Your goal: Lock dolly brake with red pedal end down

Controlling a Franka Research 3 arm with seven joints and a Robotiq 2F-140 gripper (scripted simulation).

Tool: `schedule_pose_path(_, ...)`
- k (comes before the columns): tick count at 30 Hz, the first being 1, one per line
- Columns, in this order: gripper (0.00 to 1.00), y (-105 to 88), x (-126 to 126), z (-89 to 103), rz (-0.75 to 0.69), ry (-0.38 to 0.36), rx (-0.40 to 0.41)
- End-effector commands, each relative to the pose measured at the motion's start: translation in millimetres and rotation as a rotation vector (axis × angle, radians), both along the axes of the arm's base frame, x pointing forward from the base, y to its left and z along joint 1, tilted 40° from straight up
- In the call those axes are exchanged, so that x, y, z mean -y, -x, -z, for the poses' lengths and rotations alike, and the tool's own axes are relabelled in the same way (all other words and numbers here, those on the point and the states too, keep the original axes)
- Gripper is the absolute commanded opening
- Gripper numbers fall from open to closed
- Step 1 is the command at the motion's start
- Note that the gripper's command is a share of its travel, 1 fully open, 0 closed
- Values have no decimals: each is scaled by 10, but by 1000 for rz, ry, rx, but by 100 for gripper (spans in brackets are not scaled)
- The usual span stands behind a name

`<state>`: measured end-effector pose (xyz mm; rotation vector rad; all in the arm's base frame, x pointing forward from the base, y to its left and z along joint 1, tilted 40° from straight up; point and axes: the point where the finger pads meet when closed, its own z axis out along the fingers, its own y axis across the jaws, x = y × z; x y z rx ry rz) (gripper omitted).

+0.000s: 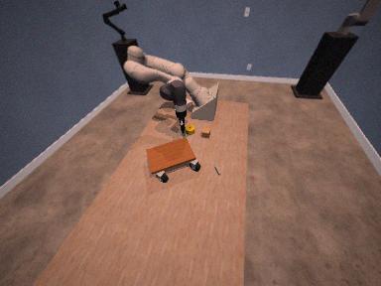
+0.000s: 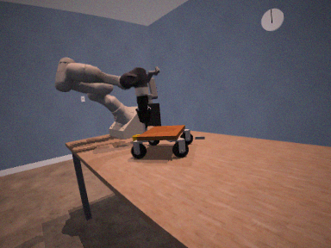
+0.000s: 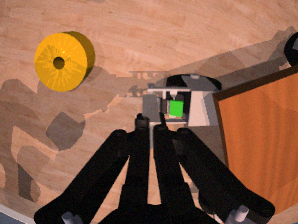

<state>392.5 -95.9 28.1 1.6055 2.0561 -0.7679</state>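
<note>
A long wooden counter [image 1: 164,233] is seen running down the room, one dark leg visible in the exterior view. At its far end the arm [image 1: 154,70] is mounted on a pale wedge-shaped base [image 1: 212,106], folded forward with the wrist turned straight down.

The dolly [image 1: 170,154] is placed on the counter in front of the arm, near the far end: an orange wooden deck on four black casters. All wheels are seen resting on the counter in the exterior view [image 2: 160,133], deck level.

The tool [image 1: 183,130] is lowered at the dolly's rear corner, the corner nearest the arm. Its fingers are shut together with nothing between them, tips pointed down at a grey caster bracket [image 3: 174,104] beside the deck edge. A small green patch [image 3: 176,108] is shown on that bracket just ahead of the fingertips; the tips are just beside it, but contact cannot be told. The red end of the pedal cannot be made out in any view, so its position cannot be told.

A yellow disc [image 1: 190,129] with a centre hole is lying flat on the counter just beside the tool, on the side away from the dolly in the wrist view [image 3: 61,62]. A small tan block [image 1: 205,132] is set near the disc. A thin grey stick [image 1: 217,170] is lying on the counter apart from the dolly's front caster.
</note>
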Motion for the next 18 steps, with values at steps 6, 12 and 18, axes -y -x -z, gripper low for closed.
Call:
schedule_pose_path(6,0,2,-6,4,2,-2,3)
schedule_pose_path(12,0,1,-127,-138,2,-2,3)
schedule_pose_path(18,0,-2,-298,-339,2,-2,3)
